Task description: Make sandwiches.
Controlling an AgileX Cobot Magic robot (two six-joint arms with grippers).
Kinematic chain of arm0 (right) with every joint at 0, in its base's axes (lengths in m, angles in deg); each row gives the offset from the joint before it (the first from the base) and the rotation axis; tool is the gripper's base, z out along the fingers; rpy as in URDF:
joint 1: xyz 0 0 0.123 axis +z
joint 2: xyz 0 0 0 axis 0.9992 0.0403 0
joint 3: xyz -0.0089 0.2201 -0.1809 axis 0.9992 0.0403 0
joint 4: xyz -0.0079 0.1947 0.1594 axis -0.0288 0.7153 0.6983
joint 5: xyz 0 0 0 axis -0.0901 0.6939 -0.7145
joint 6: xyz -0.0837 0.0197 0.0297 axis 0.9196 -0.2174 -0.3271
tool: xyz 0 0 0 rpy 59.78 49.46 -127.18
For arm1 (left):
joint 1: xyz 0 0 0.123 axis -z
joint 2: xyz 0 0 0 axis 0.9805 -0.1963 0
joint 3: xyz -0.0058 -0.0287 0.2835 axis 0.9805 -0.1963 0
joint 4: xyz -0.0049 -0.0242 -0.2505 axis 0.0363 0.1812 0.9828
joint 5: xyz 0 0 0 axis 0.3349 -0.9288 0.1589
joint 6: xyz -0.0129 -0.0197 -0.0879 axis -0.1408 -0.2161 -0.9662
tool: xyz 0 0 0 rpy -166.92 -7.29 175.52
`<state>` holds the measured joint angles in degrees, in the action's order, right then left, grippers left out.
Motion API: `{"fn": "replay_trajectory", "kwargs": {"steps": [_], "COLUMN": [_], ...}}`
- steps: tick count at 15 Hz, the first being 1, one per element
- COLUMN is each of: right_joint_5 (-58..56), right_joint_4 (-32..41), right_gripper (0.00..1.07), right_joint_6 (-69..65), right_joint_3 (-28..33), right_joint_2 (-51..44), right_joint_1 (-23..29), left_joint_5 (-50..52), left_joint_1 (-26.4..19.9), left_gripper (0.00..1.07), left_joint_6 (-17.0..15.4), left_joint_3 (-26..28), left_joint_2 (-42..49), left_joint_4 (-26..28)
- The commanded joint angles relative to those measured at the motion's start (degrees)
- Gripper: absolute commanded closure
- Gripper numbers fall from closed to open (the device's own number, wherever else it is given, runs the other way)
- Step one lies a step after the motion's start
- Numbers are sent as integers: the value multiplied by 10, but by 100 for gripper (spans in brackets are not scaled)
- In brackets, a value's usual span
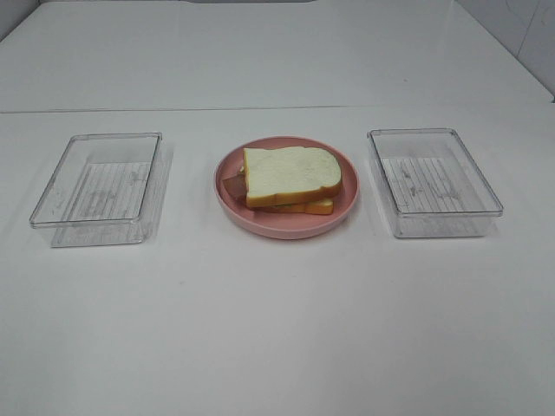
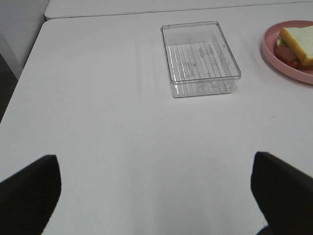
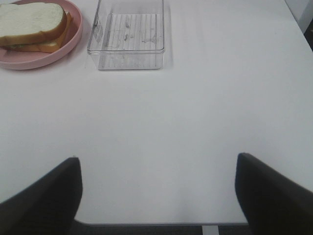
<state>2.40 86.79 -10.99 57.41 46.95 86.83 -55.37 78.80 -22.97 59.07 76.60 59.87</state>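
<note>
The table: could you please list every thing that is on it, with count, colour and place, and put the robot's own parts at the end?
sandwich: one, white bread with orange-brown crust, stacked on the plate; filling mostly hidden.
plate: one, pink, round, centre of the table.
left tray: one, clear plastic, empty, left of the plate.
right tray: one, clear plastic, empty, right of the plate.
table: one, white, under everything.
left gripper: one, dark, open, holding nothing, above bare table.
right gripper: one, dark, open, holding nothing, above bare table.

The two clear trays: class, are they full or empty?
Empty. In the high view, the left tray and right tray show only their ribbed bases; the sandwich sits on the pink plate between them.
</note>
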Motion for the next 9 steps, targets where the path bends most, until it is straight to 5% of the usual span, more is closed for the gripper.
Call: {"fn": "replay_trajectory", "kwargs": {"steps": [1, 9], "right_joint_5": [1, 1], "right_joint_4": [0, 0], "right_gripper": [24, 24], "right_joint_6": [-4, -4], "right_joint_3": [1, 1], "right_joint_2": [-17, -17], "right_joint_1": [-5, -5], "left_joint_5": [2, 2], "left_joint_1": [-2, -2], "left_gripper": [9, 9], "left_joint_6": [-1, -1], "left_joint_3": [-1, -1], "left_joint_2": [3, 3], "left_joint_4": [4, 4]}}
